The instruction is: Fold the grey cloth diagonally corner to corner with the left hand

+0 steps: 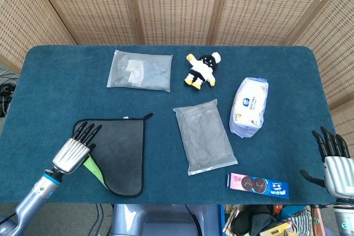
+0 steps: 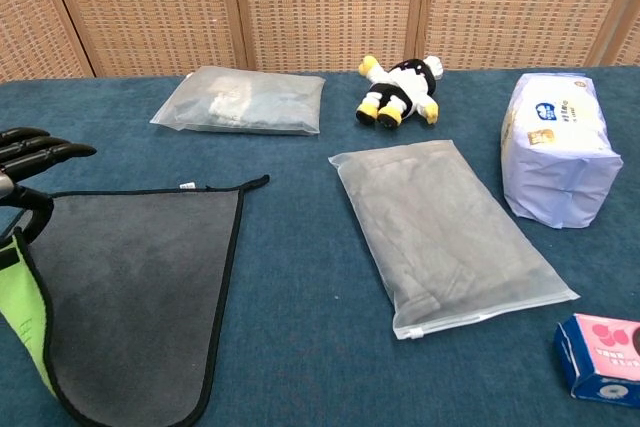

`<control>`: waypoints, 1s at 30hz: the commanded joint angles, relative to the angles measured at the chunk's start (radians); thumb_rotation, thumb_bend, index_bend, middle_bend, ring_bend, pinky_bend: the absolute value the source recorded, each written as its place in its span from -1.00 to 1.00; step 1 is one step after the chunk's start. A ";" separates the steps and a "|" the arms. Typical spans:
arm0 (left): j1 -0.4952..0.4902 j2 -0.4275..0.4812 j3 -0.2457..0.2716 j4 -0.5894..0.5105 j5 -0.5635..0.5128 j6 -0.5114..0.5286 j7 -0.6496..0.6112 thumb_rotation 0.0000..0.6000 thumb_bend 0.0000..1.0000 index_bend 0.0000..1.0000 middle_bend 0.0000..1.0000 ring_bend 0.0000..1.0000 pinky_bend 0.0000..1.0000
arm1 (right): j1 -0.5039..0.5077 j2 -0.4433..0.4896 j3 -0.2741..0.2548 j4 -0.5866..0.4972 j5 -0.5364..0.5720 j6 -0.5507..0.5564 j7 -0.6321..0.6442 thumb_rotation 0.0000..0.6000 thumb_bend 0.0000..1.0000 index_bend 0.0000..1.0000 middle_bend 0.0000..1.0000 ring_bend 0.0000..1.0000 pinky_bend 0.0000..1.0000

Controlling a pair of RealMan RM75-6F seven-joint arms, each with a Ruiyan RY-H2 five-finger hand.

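Near-left corner of the flat grey black-edged cloth (image 1: 119, 156) raised off the blue table (image 1: 50, 87) by the left hand (image 1: 76, 150), green underside exposed, presumably pinched ready for the diagonal carry; exact finger contact hidden. Right hand (image 1: 334, 161) idle at the table's edge, fingers spread, holding nothing. Clear zip bag (image 1: 203, 135) seemingly containing grey fabric.

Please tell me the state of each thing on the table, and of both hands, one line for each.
grey cloth: near-left corner lifted, green underside showing.
left hand: holds the raised corner.
right hand: open, off the table edge.
clear bag: lying flat, sealed.
far bag: flat.
plush toy: lying down.
wipes pack: closed.
biscuit pack: unopened.
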 commanded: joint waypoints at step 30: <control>-0.272 -0.163 -0.177 0.083 -0.141 -0.222 0.133 1.00 -0.27 0.19 -1.00 -1.00 -1.00 | 0.010 -0.003 0.009 0.036 0.037 -0.037 0.062 1.00 -1.00 -1.00 -1.00 -1.00 -1.00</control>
